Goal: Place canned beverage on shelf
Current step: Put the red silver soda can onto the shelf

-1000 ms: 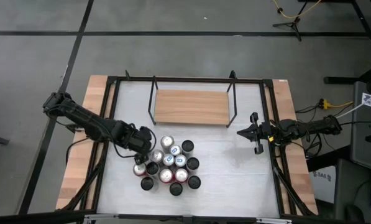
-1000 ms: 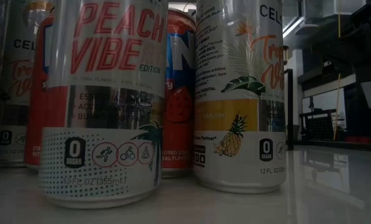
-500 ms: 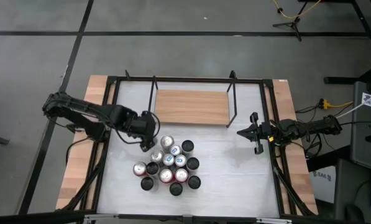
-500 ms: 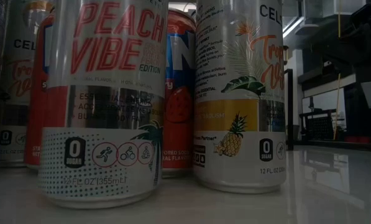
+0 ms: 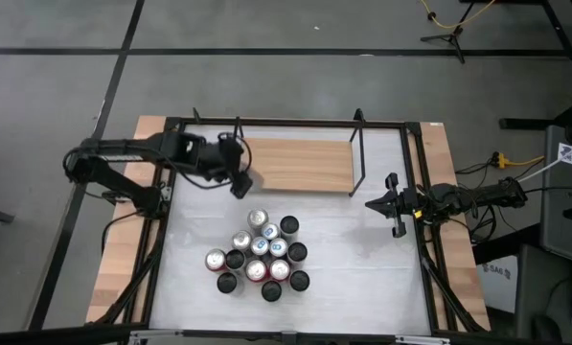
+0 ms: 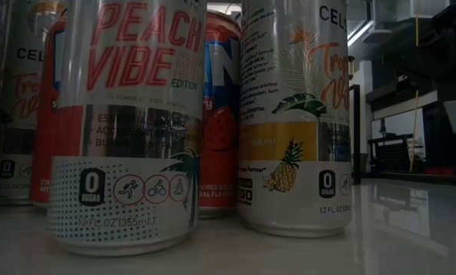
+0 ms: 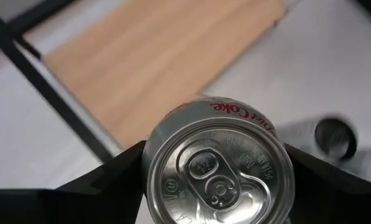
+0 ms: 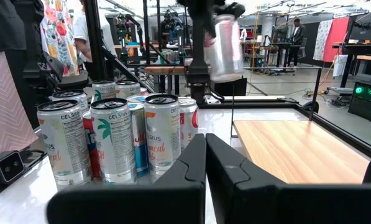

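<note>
High view shows my left gripper (image 5: 236, 171), pinching a silver Diet Coke can (image 7: 217, 168), now swung up from the can cluster (image 5: 260, 253) to the shelf's (image 5: 300, 165) left end, so placement's close; right gripper (image 5: 393, 206) waits pressed together.

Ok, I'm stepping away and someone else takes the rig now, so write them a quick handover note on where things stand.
Left gripper: shut on a Diet Coke can, held in the air at the left end of the shelf.
Right gripper: shut, empty, waiting at the table's right side.
Can cluster: standing on the white tabletop in front of the shelf.
Done: one can picked up. Shelf board bare.
Left: set this can down, then the others.
</note>
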You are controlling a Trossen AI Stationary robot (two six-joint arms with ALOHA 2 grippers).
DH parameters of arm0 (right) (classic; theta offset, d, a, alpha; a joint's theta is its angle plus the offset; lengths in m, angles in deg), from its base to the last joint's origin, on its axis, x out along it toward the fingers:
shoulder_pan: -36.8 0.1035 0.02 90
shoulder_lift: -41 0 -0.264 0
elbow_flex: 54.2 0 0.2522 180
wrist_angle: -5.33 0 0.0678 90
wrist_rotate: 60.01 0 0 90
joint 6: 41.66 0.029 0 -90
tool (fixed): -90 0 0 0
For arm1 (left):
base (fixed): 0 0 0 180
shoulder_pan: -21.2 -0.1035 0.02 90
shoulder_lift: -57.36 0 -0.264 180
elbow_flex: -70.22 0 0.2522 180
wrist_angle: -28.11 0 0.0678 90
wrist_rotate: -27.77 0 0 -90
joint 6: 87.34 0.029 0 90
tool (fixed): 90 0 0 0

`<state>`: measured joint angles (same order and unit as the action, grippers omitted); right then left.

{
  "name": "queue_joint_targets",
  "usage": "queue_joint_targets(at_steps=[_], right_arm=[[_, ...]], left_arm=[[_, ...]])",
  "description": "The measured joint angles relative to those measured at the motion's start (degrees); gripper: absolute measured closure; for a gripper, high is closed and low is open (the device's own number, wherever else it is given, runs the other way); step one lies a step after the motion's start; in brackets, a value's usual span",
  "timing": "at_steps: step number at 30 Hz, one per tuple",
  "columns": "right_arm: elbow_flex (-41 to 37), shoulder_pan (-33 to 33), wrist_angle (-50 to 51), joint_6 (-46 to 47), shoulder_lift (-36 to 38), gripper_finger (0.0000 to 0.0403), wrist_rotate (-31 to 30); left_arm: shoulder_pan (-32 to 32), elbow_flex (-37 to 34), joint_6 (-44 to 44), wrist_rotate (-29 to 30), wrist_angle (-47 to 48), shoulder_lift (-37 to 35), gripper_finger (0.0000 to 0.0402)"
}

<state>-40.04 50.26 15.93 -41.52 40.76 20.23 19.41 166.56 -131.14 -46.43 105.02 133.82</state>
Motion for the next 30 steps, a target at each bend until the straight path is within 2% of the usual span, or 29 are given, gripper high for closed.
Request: queue_joint_targets(at_steps=[8, 15, 21, 30], right_arm=[[0.0, 0.0, 0.0, 0.0, 0.0, 0.0398, 0.0], [0.0, 0.0, 0.0, 0.0, 0.0, 0.0398, 0.0], [0.0, 0.0, 0.0, 0.0, 0.0, 0.0398, 0.0], [0.0, 0.0, 0.1, 0.0, 0.0, 0.0398, 0.0]], left_arm=[[-10.7, 0.1, 5.8, -5.0, -12.8, 1.0, 0.0115], [-18.9, 0.1, 8.5, -9.0, -22.7, 6.4, 0.0115], [-23.6, 0.1, 9.6, -12.7, -22.7, 13.5, 0.0115], [-25.7, 0.1, 10.1, -14.3, -20.9, 20.6, 0.0114]])
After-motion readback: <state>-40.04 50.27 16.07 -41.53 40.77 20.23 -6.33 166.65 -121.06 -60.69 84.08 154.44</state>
